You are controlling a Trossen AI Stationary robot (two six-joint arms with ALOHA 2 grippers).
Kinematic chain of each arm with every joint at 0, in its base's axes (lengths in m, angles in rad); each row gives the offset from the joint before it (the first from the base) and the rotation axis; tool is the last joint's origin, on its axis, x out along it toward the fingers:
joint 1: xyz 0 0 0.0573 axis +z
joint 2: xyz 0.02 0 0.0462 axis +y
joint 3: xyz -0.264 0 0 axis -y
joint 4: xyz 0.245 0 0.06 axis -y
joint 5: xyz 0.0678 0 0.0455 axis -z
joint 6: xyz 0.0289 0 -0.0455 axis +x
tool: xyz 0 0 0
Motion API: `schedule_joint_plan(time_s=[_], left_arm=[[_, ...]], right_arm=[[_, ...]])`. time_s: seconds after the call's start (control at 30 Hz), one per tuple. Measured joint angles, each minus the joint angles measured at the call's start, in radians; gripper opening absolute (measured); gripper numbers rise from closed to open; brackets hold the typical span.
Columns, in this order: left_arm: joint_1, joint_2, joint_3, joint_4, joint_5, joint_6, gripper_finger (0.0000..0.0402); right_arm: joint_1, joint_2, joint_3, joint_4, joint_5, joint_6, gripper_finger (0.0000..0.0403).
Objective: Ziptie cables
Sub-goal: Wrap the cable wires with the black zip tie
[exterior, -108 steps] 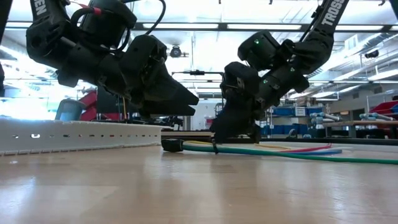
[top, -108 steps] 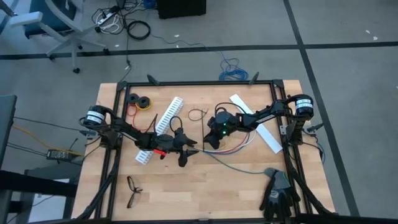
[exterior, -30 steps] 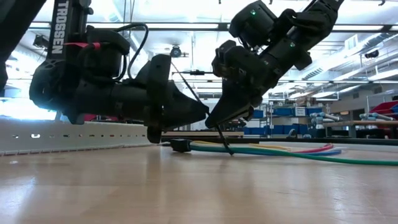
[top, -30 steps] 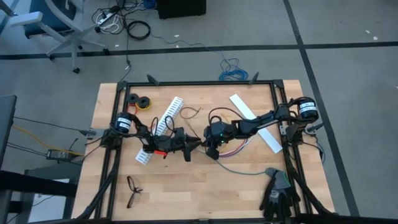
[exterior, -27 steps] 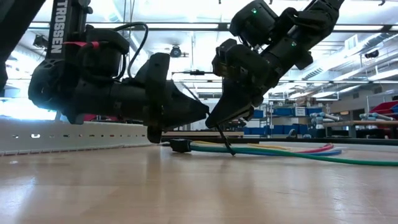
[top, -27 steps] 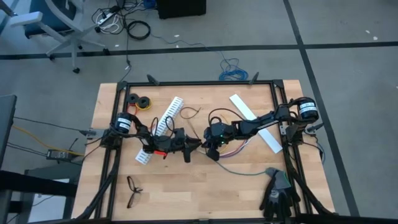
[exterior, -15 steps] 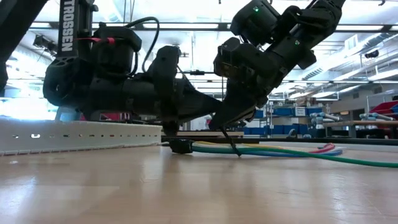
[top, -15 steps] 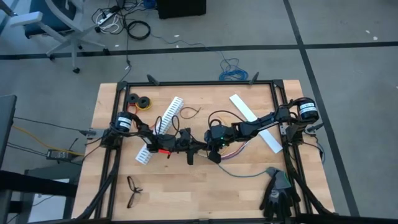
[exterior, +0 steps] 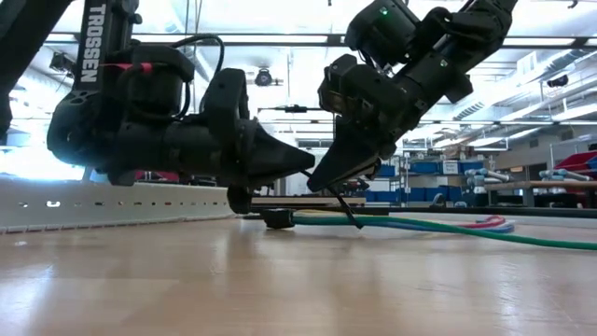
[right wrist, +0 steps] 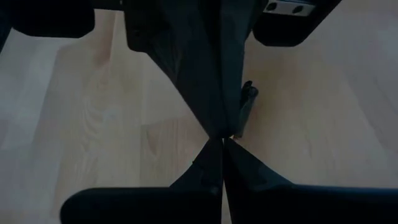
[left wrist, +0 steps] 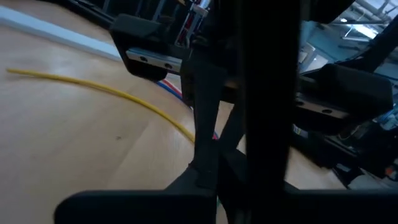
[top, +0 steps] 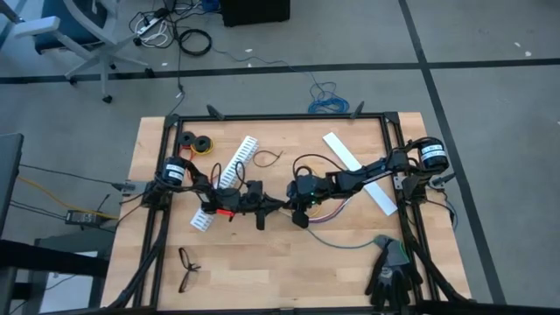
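Note:
The cables [top: 337, 203] lie in a coloured bundle right of the table's middle, flat on the wood in the low view [exterior: 420, 224]. A yellow one [left wrist: 99, 89] shows in the left wrist view. My two grippers meet tip to tip at the bundle's left end. My left gripper [top: 278, 207] reaches in level from the left and is shut [exterior: 311, 166]. My right gripper [top: 296, 213] slants down from the right and is shut [right wrist: 221, 142]. A thin black ziptie [exterior: 345, 210] runs from the meeting tips down to the cables. My left gripper is shut on the ziptie right at the right gripper's fingertips, coming level from the table's left. The dark fingers hide which part it has. My right gripper pinches the ziptie's upper part [exterior: 328, 193] between its fingertips, slanting down from the right. The strip hangs below, its lower end at the cables.
A long white slotted strip [top: 226, 179] lies just behind my left arm, and a flat white strip [top: 359, 171] lies under my right arm. Tape rolls [top: 197, 142] sit far left, black eyeglasses [top: 186, 267] near left, and gloves [top: 391, 271] near right.
My left gripper has moved right to the right gripper's tips, shut there, then drawn back a little to the left. The ziptie's tail, which slanted up between the two grippers, no longer stands free. My right gripper has shifted and risen a little.

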Motion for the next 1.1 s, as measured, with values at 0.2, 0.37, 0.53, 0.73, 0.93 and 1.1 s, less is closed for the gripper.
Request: schedule_joint_plan(time_s=[0.2, 0.37, 0.53, 0.73, 0.93, 1.1], left_arm=[[0.0, 0.0, 0.028, -0.003, 0.039, 0.005, 0.0049], [0.001, 0.0, 0.035, -0.002, 0.047, 0.009, 0.0098], [0.001, 0.0, 0.035, -0.001, 0.044, 0.037, 0.0132], [0.0, 0.0, 0.035, -0.001, 0.006, 0.091, 0.0137], [-0.002, 0.0, 0.015, 0.0, -0.001, 0.115, 0.0137], [-0.002, 0.0, -0.031, -0.004, -0.028, 0.085, 0.0137]], right_arm=[[0.0, 0.0, -0.001, 0.002, -0.004, 0.001, 0.0], [0.001, 0.0, -0.001, 0.003, -0.005, 0.007, 0.0], [0.001, 0.0, -0.001, 0.008, 0.004, 0.024, 0.0], [0.001, 0.0, -0.001, 0.019, 0.023, 0.039, 0.0], [0.001, 0.0, -0.001, 0.019, 0.023, 0.05, 0.0], [0.001, 0.0, -0.001, 0.025, 0.023, 0.056, 0.0]])
